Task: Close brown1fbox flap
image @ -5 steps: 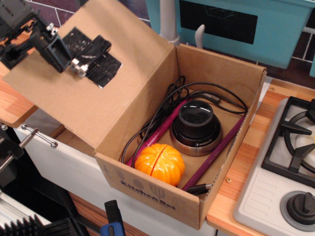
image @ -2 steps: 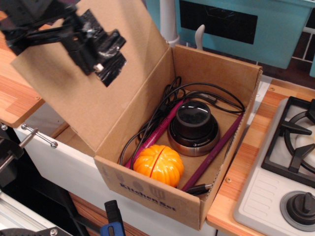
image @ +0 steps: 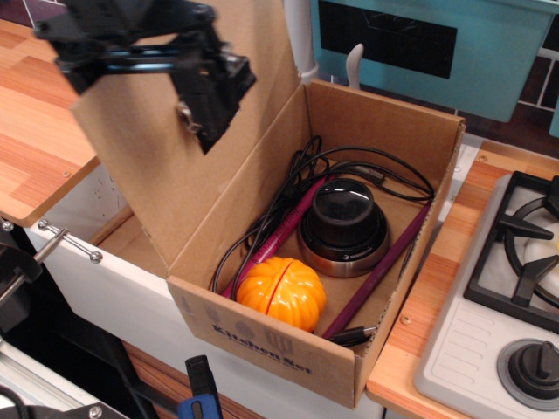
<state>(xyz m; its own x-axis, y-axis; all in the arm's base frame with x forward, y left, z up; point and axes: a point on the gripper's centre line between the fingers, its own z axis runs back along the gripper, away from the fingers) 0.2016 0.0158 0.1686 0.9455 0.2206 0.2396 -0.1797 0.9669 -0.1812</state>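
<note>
Standing on the wooden counter edge beside the stove, the rectangular brown corrugated cardboard box [image: 288,340] marked "Kitchen Set" on its near wall is open at the top. Its large plain brown cardboard flap [image: 166,166] rises steeply from the left wall, tilted slightly outward to the left, clear of the opening. A patch of black tape [image: 223,96] sits on the flap's inner face, with a small silver bolt [image: 185,115] showing at its lower edge. The black robot gripper [image: 188,74] is at the upper part of the flap, over the tape and handle area; whether its fingers are apart or clamped on the handle cannot be determined, as dark parts blur together.

Inside the box: an orange pumpkin-shaped plastic object [image: 282,292] lies near the front wall; a black round device with a silver base [image: 343,229] sits just behind it; black cable [image: 367,170] loops along the rear and left walls; two magenta rods [image: 376,275] run diagonally across the floor. A white stove top with black burner grate [image: 515,262] lies to the right.
</note>
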